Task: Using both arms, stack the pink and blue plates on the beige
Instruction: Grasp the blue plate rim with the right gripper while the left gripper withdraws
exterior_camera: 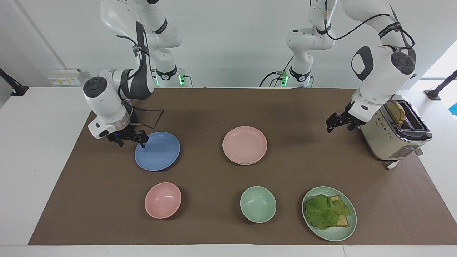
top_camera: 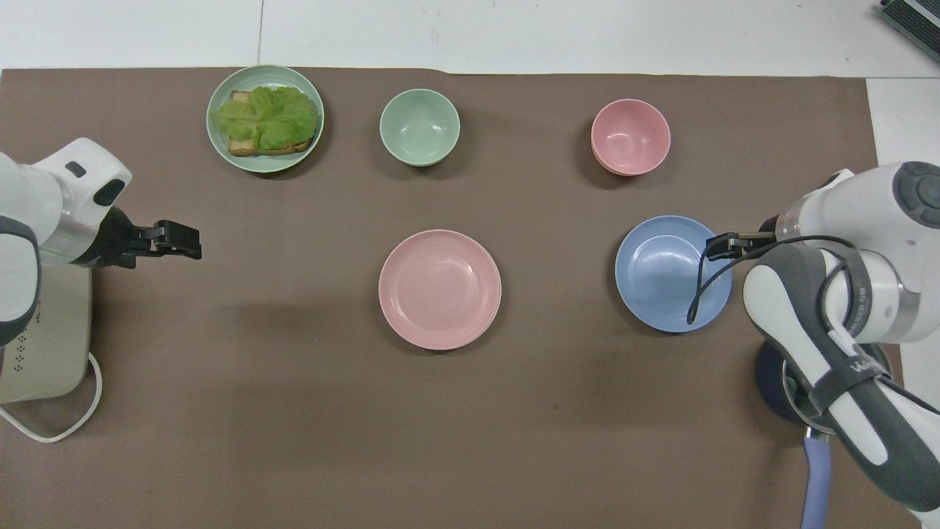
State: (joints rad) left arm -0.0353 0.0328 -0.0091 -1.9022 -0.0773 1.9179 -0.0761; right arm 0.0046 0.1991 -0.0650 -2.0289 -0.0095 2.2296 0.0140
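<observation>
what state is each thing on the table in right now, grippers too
pink plate: stacked on a beige plate, only its edge showing
blue plate: flat on the mat, unstacked
right gripper: open, at the blue plate's rim
left gripper: open, empty, raised beside the toaster
toaster: bread slice in a slot
pink bowl: upright, empty
green bowl: upright, empty
green plate: holds lettuce and bread

A white surface carries a brown paper sheet across most of its width. A plain pale wall rises along the surface's edge, bearing a white outlet strip. Daylight glows at a window toward one end, and soft shadows fall on the sheet.
</observation>
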